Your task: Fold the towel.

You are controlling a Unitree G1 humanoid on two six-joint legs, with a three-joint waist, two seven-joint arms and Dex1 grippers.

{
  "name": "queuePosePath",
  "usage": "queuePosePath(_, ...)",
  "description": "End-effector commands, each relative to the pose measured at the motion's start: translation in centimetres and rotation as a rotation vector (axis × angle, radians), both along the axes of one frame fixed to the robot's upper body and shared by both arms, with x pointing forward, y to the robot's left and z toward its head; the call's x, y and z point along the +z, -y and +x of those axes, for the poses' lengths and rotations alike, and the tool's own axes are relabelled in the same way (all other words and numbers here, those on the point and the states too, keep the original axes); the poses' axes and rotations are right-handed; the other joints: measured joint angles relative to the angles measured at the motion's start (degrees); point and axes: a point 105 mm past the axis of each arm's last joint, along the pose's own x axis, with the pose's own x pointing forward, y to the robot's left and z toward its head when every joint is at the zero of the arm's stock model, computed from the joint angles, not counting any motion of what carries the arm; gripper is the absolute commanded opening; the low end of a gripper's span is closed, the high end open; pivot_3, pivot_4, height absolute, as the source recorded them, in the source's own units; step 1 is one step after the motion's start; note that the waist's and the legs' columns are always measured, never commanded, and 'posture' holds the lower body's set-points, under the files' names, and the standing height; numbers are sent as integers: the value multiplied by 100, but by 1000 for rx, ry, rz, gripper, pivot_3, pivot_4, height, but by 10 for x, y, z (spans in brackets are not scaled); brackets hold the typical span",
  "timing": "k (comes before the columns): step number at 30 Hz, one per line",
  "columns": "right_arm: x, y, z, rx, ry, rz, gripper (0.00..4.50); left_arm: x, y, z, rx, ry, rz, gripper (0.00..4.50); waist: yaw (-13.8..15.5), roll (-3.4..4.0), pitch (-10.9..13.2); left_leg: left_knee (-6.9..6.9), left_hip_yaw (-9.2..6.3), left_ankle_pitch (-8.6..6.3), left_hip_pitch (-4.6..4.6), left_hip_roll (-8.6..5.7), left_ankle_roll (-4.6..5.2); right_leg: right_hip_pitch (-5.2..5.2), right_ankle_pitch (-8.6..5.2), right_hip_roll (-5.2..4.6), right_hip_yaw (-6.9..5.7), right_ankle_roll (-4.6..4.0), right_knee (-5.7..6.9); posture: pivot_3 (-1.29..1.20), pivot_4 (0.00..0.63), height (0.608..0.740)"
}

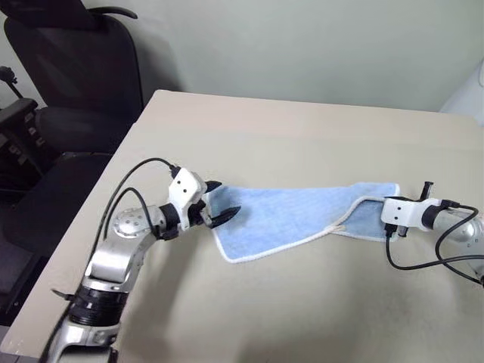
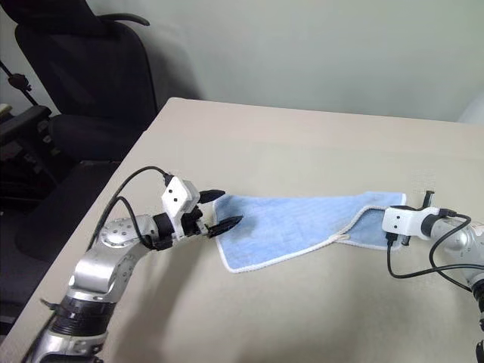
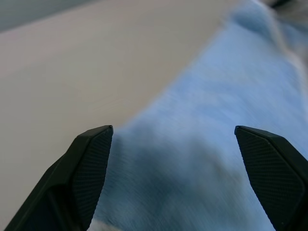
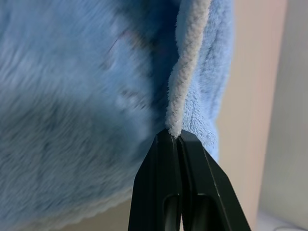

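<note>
Left gripper [image 1: 223, 201]: you see it in the left-centre of the head view, black fingers spread wide, tips pointing toward the near-left end of the towel. In its wrist view the two fingertips [image 3: 91, 159] stand far apart with blue cloth between and beyond them, gripping nothing.

Right gripper [image 4: 174, 139]: at the right edge of the head view, its white wrist housing [image 2: 398, 220] sits against the towel's right end. In its wrist view you see both fingers pressed flat together, pinching the white stitched edging where the cloth folds over.

Towel [image 1: 291, 219]: light-blue terry cloth, lying across the middle of the frame, stretched from the left gripper's tips to the right gripper. Its left part is broad and flat on the table, with a corner pointing toward the lower centre of the frame. Toward the right it narrows, and the right end is doubled over, one layer lying on another.

Loop tag [image 1: 339, 224]: small white loop on the towel's near edge, just left of the doubled-over end.

Table [image 1: 302, 136]: pale beige top, bare around the cloth, running to the upper part of the frame.

Office chair [image 1: 76, 68]: black, in the upper left, beyond the table's left edge.

Wall [image 1: 302, 45]: plain pale surface across the top.
</note>
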Motion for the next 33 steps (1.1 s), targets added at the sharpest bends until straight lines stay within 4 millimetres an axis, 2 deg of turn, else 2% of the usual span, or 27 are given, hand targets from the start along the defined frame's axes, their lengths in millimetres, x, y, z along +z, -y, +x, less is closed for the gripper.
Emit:
queuePosePath(1, 20, 1, 3, -10, 65, 21, 6, 8, 6, -7, -99, 30, 10, 4378, -1, 3, -2, 0, 0, -1, 0, -1, -2, 0, -1, -1, 0, -2, -1, 0, 150, 740)
queuePosePath(8, 20, 0, 3, -13, 66, 21, 6, 7, 4, -10, -146, 23, 41, 4378, 5, 3, -2, -2, -3, -3, -3, 0, -4, -3, -2, -2, -3, -3, -1, 0, 150, 740)
queuePosePath(10, 17, -3, 2, -24, 85, 42, 6, -14, 10, -41, -460, -60, 280, 4378, 6, 2, -2, -4, -4, -3, -5, 1, -4, -7, -2, -1, -2, -4, 1, 0, 150, 740)
queuePosePath(12, 16, -4, 1, -34, 95, 56, 6, -29, 10, -56, -622, -121, 408, 4378, 11, 14, -9, -4, -9, -7, -8, 5, -11, -13, -3, 4, -1, -9, 1, 0, 150, 740)
queuePosePath(16, 15, -4, -2, -49, 104, 68, 6, -44, 13, -58, -712, -140, 469, 4378, 8, 17, -10, -4, -11, -9, -16, 4, -12, -19, -5, 0, -2, -11, 1, 0, 150, 740)
queuePosePath(22, 13, -2, -10, -70, 102, 76, 6, -57, 22, -47, -714, -109, 509, 4378, 8, 17, -10, -5, -14, -9, -20, 4, -12, -19, -5, 0, -6, -11, 0, 0, 150, 740)
queuePosePath(25, 12, -3, -13, -75, 99, 79, 0, -62, 23, -44, -707, -103, 515, 3838, 9, 19, -11, -5, -14, -9, -18, 4, -11, -17, -5, 0, -6, -10, 0, 0, 150, 740)
queuePosePath(33, 11, -6, -15, -76, 96, 85, 0, -60, 24, -38, -678, -105, 482, 989, 15, 31, -19, 0, -14, -2, -8, 0, -1, -4, 0, -3, -4, -2, 0, 0, 150, 740)
